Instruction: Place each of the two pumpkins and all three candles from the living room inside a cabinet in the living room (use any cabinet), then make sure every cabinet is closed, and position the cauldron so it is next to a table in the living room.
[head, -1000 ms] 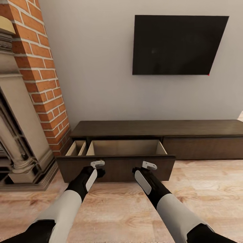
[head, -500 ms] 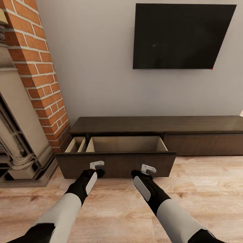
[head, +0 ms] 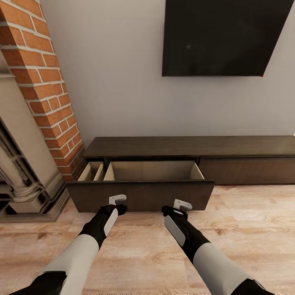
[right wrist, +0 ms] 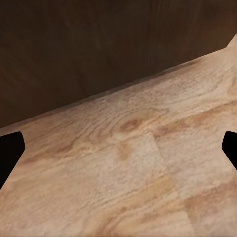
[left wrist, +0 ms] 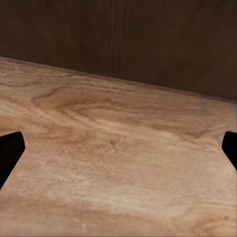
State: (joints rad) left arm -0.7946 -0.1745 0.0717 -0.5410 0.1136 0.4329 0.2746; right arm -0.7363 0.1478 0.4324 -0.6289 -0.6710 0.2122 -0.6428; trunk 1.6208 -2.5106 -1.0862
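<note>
- Long dark brown wood cabinet (head: 192,146), wide drawer (head: 141,196) out, beige inside bare.
- Left pincer (head: 117,200), right pincer (head: 182,204): both spread, empty, near drawer front.
- Risk: uneven push skewing, jamming drawer.

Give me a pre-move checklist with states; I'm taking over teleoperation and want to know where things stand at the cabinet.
1. Cabinet drawer open: ok.
2. Drawer holds pumpkins or candles: not ok, the visible inside looks bare.
3. Left gripper open and free: ok, fingertips wide apart in the left wrist view.
4. Right gripper open and free: ok.
5. Grippers touching the drawer front: cannot tell.
6. All cabinets closed: not ok.
</note>
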